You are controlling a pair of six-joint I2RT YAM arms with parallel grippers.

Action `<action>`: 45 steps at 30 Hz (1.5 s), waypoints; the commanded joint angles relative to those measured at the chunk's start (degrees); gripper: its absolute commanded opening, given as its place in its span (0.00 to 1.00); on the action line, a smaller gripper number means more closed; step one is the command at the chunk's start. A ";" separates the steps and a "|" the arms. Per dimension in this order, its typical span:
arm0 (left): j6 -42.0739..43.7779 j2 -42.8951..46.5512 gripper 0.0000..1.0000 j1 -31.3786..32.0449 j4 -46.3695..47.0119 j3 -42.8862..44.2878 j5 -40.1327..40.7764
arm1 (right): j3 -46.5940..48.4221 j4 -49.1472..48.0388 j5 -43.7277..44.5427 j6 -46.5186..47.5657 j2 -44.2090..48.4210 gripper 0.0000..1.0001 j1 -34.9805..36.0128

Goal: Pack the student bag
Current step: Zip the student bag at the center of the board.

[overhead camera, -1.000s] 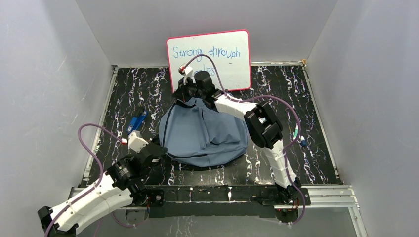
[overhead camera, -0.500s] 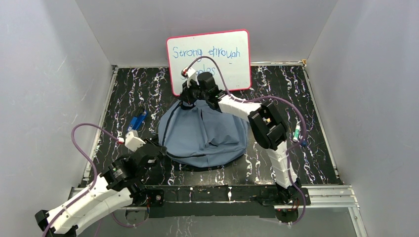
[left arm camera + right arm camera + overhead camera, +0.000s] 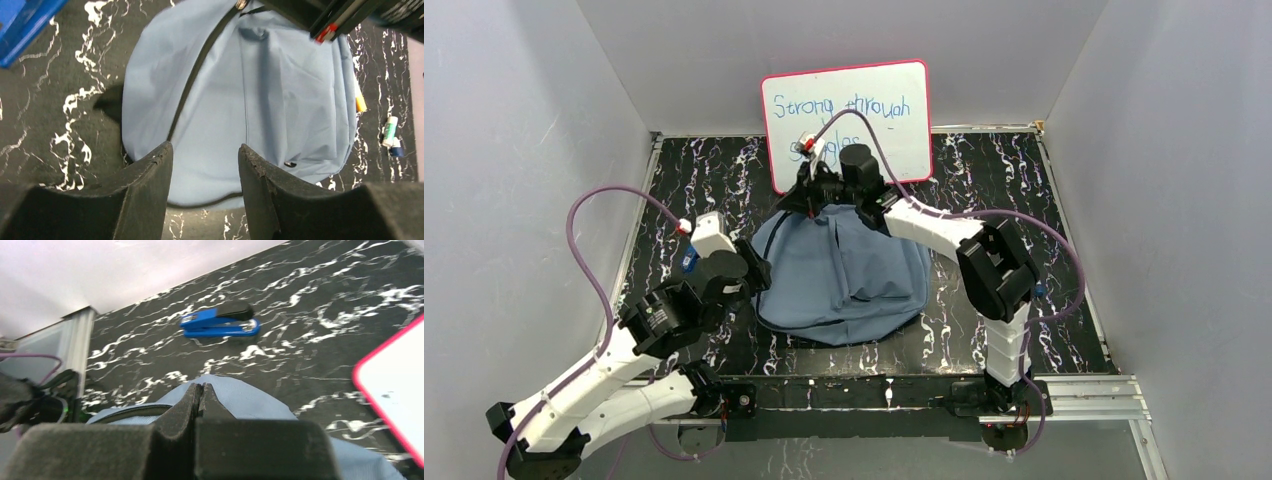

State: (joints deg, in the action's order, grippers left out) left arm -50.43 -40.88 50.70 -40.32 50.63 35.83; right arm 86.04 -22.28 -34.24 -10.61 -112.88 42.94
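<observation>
The grey-blue student bag (image 3: 844, 280) is held up by its far edge over the middle of the black marbled table, with a dark zipper line curving down its left side. My right gripper (image 3: 811, 193) is at the bag's far edge, shut on a pinch of its fabric, which rises in a peak at the tips (image 3: 201, 390). My left gripper (image 3: 754, 272) is open and empty, hovering above the bag's left near edge. In the left wrist view the bag (image 3: 280, 100) fills the space beyond my open fingers (image 3: 152, 170).
A pink-framed whiteboard (image 3: 874, 100) leans on the back wall just behind the right gripper. A blue stapler (image 3: 220, 322) lies left of the bag, partly hidden under the left arm in the top view. A green-capped stick (image 3: 390, 131) and an orange marker (image 3: 360, 102) lie by the bag's right edge.
My left arm has risen and swung forward, bringing its open gripper over the bag's left edge. My right gripper has risen, still pinching the bag's far edge.
</observation>
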 commanded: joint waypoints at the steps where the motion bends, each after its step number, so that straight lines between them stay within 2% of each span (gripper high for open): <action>1: 11.67 -1.75 0.48 -0.05 2.99 4.23 2.18 | -2.60 -6.57 -4.36 -5.26 8.24 0.00 3.11; 8: 20.08 -1.52 0.52 -0.01 6.06 4.88 -3.28 | -4.71 -5.96 -3.63 -15.25 13.92 0.00 3.79; 12: 19.11 -1.35 0.52 -0.04 6.76 3.52 -9.89 | -4.76 -4.82 -3.33 -16.18 15.39 0.00 3.94; 16: 16.31 0.18 0.52 -0.03 8.51 0.09 -13.20 | -5.01 -3.94 -3.61 -16.27 15.33 0.00 3.98; 21: 14.96 1.77 0.52 0.01 11.09 -2.87 -12.71 | -5.45 -4.15 -4.46 -16.88 15.64 0.00 4.00; 27: 15.44 -0.34 0.52 0.01 10.33 -2.60 -8.87 | -5.52 -4.18 -6.63 -18.52 16.64 0.00 4.17; 35: 15.56 -2.30 0.49 -0.01 11.68 -3.33 -8.06 | -7.10 -4.26 -8.86 -21.22 18.33 0.00 4.26; 38: 15.48 -2.16 0.43 0.00 12.07 -3.83 -7.05 | -7.69 -4.14 -9.30 -21.47 18.93 0.00 4.33; 40: 15.42 -1.81 0.34 -0.06 12.68 -4.46 -6.60 | -8.04 -3.59 -9.03 -20.84 19.39 0.00 4.28; 45: 14.86 -1.03 0.03 0.01 12.52 -5.12 -6.48 | -7.65 0.35 -4.64 -16.48 19.35 0.00 4.27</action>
State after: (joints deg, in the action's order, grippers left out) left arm -35.38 -43.11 50.74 -28.49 46.04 26.57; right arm 76.36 -19.29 -40.38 -29.36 -98.76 47.27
